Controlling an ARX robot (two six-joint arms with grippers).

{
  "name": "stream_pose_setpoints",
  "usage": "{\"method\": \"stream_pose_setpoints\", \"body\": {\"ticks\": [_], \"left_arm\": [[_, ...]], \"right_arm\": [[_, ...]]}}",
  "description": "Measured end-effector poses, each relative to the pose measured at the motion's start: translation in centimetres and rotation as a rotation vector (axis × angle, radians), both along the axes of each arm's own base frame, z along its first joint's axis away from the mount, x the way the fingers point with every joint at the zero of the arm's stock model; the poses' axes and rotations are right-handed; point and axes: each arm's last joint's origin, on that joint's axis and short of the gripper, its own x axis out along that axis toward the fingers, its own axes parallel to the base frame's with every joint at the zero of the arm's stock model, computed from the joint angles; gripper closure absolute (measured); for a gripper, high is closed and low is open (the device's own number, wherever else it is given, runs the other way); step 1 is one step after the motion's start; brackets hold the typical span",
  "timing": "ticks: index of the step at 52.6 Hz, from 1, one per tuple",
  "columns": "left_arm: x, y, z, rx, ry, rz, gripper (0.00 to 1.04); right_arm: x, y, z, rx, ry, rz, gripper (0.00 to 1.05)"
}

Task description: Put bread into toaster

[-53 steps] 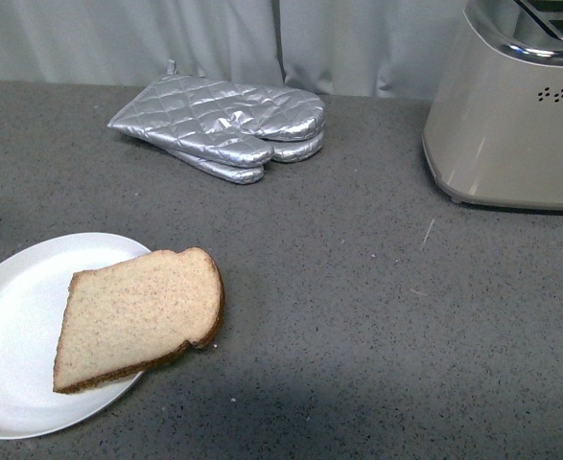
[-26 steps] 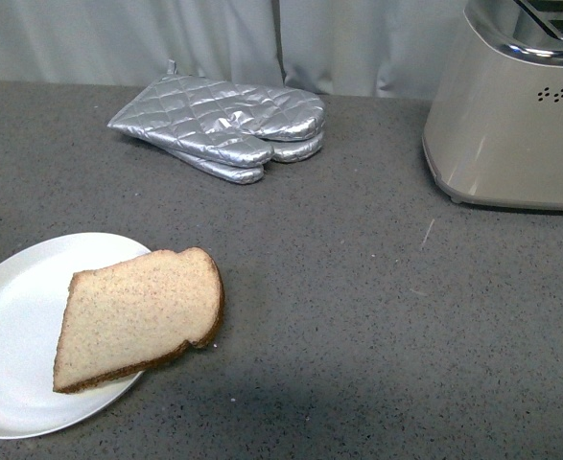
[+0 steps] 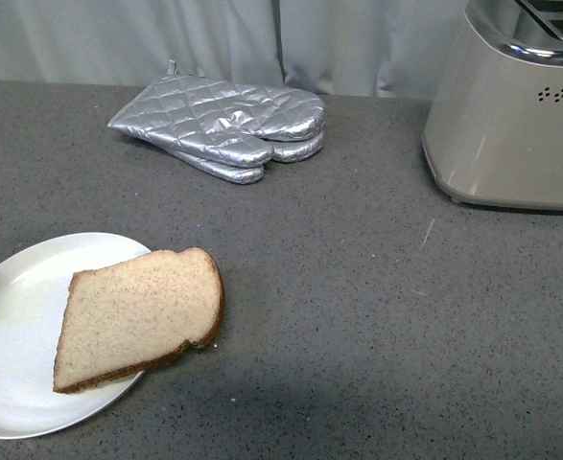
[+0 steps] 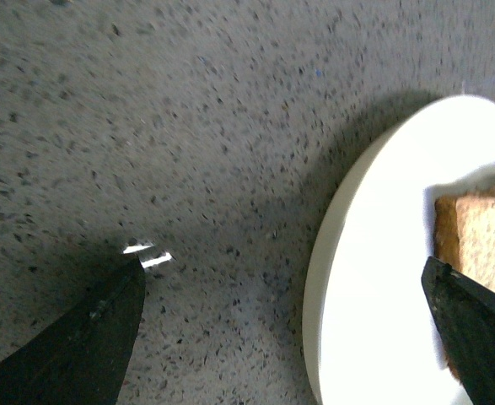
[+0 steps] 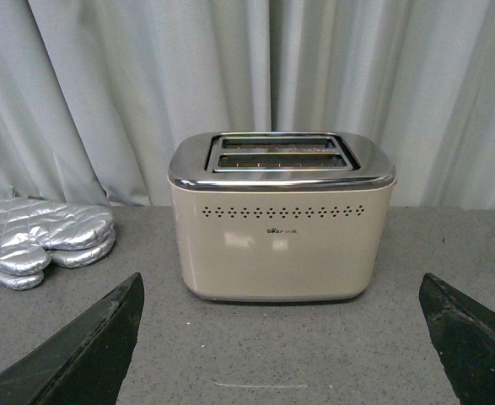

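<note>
A slice of tan bread (image 3: 137,319) with a brown crust lies flat, partly on a round white plate (image 3: 12,345) and partly over its rim, at the front left. The beige toaster (image 3: 511,115) stands at the back right. In the left wrist view my left gripper (image 4: 281,263) is open low over the plate's rim (image 4: 348,278). One finger (image 4: 87,337) is over the counter, the other (image 4: 475,329) by the bread's corner (image 4: 483,232). My right gripper (image 5: 280,275) is open and empty, facing the toaster (image 5: 281,228), whose two top slots show.
Silver quilted oven mitts (image 3: 223,125) lie stacked at the back, left of the toaster, and the right wrist view shows these mitts (image 5: 40,236) too. The speckled grey counter (image 3: 358,316) runs between plate and toaster. Grey curtains hang behind.
A small dark bit has appeared at the front view's left edge beside the plate. Bread, plate, mitts and toaster have not moved.
</note>
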Motion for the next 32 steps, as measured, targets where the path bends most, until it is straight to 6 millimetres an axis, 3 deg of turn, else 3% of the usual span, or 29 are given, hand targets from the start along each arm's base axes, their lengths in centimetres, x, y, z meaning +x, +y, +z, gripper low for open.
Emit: {"method": "stream_pose_setpoints", "body": {"ticks": [17, 32], "left_arm": [[-0.4, -1.4, -0.1, 0.114, 0.005, -0.182, 0.07], [-0.7, -1.6, -0.5, 0.182, 0.033, -0.208, 0.5]], "right_arm": [[0.0, 0.0, 0.0, 0.0, 0.0, 0.0, 0.09], [0.0, 0.0, 0.0, 0.0, 0.0, 0.0, 0.09]]}}
